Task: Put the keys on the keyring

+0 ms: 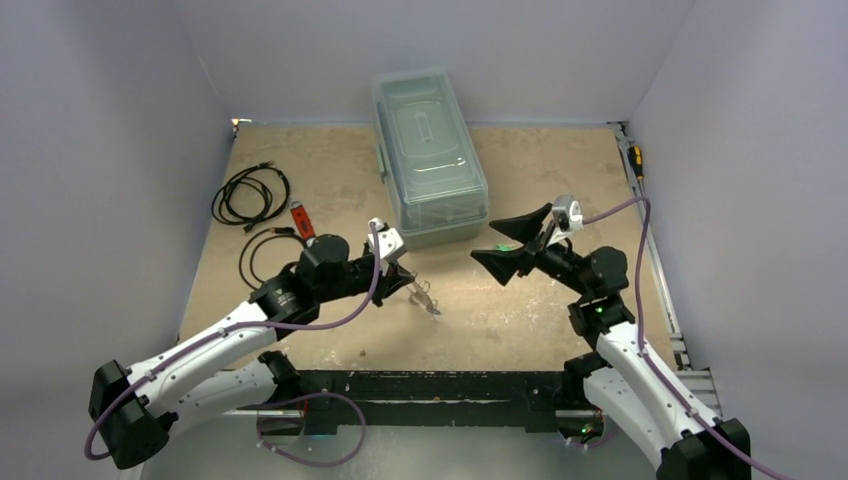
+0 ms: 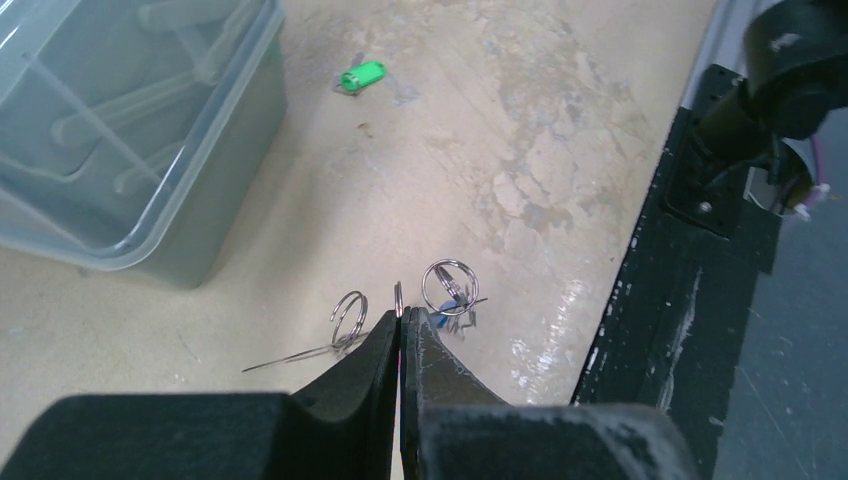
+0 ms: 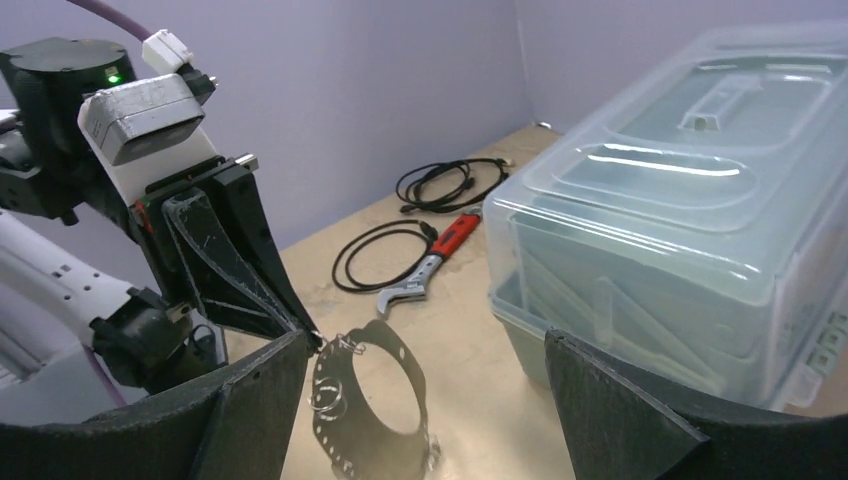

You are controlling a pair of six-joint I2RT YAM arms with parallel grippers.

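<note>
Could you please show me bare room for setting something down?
Free: the table right of the plastic box, and the near strip before the keyring. Crowded: the left edge, with cables and wrench, and the middle between left gripper and right gripper.

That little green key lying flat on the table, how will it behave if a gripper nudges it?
The green key looks tiny with a plastic head, so probably light and apt to slide, not roll. Lying flat on the table, it may be hard to pinch.
</note>
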